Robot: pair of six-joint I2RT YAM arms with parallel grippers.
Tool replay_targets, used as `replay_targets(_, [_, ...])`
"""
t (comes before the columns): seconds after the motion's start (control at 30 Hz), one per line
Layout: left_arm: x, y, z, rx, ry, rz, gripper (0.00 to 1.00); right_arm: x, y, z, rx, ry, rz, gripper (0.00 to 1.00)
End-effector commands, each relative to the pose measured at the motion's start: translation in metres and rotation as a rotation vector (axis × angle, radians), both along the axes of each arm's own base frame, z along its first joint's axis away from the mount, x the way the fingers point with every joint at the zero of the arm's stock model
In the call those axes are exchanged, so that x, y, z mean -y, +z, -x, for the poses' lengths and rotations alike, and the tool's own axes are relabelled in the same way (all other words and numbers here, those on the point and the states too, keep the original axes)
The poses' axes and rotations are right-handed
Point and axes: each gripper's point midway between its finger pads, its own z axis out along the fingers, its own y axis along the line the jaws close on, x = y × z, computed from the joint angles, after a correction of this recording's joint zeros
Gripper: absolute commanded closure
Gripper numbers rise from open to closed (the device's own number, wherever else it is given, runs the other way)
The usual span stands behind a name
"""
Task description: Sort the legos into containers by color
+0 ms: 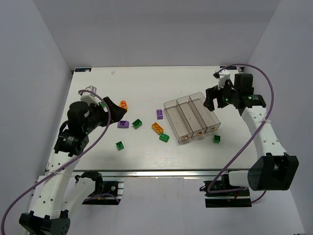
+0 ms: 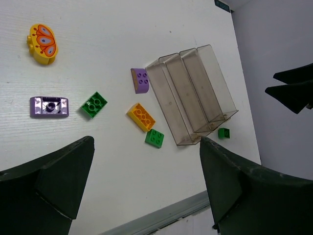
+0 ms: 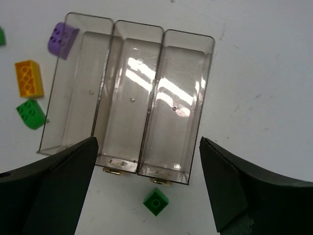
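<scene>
from above, the left gripper (image 1: pixel 113 112) and the right gripper (image 1: pixel 210 101) are both wide open and hold nothing, the three clear containers (image 1: pixel 190 117) sit empty in the middle, and the legos (image 1: pixel 157 128) lie loose around them inside plain pale walls (image 1: pixel 44 49). in the left wrist view a purple brick (image 2: pixel 49 106) and a green brick (image 2: pixel 94 105) are closest; i would drop straight down over one and pinch its flat sides without bumping the other. the right wrist view looks into the containers, one small green lego (image 3: pixel 156 201) just beside their end, on a smooth white table (image 3: pixel 264 58) with tiny marks.
</scene>
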Motion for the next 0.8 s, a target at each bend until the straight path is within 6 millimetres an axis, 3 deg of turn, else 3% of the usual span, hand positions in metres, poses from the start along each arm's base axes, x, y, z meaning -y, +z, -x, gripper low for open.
replay_targets(0.0, [-0.001,-0.008,0.009,-0.036,-0.001,0.01,0.02,-0.033,0.02,0.027,0.115,0.33,-0.004,0.11])
replay_targets(0.13, [-0.004,-0.012,0.01,-0.056,0.019,0.007,0.02,-0.047,0.019,0.04,0.137,0.459,0.008,0.11])
replay_targets(0.23, [-0.004,-0.021,0.009,-0.084,0.033,0.013,0.16,-0.058,0.015,0.044,0.11,0.508,0.002,0.11])
replay_targets(0.37, [-0.005,-0.04,0.007,-0.153,0.061,0.025,0.76,-0.082,0.015,0.063,0.103,0.659,-0.069,0.11])
replay_targets(0.4, [-0.005,-0.044,0.007,-0.172,0.07,0.029,0.79,-0.091,0.022,0.062,0.135,0.683,-0.105,0.11])
replay_targets(0.43, [-0.007,-0.051,0.005,-0.199,0.094,0.028,0.79,-0.097,0.024,0.064,0.134,0.694,-0.129,0.11])
replay_targets(0.47, [-0.009,-0.056,0.003,-0.214,0.111,0.024,0.72,-0.106,0.025,0.068,0.143,0.72,-0.135,0.11])
replay_targets(0.6, [-0.025,-0.073,-0.008,-0.301,0.231,-0.025,0.26,-0.125,0.024,0.055,0.166,0.67,-0.116,0.16])
replay_targets(0.67, [-0.036,-0.085,-0.014,-0.349,0.291,-0.072,0.23,-0.132,0.021,0.045,0.162,0.64,-0.106,0.25])
replay_targets(0.7, [-0.038,-0.101,-0.017,-0.413,0.306,-0.104,0.21,-0.14,0.019,0.046,0.157,0.636,-0.095,0.32])
replay_targets(0.77, [-0.04,-0.115,-0.022,-0.471,0.342,-0.117,0.21,-0.146,0.015,0.041,0.16,0.645,-0.075,0.36])
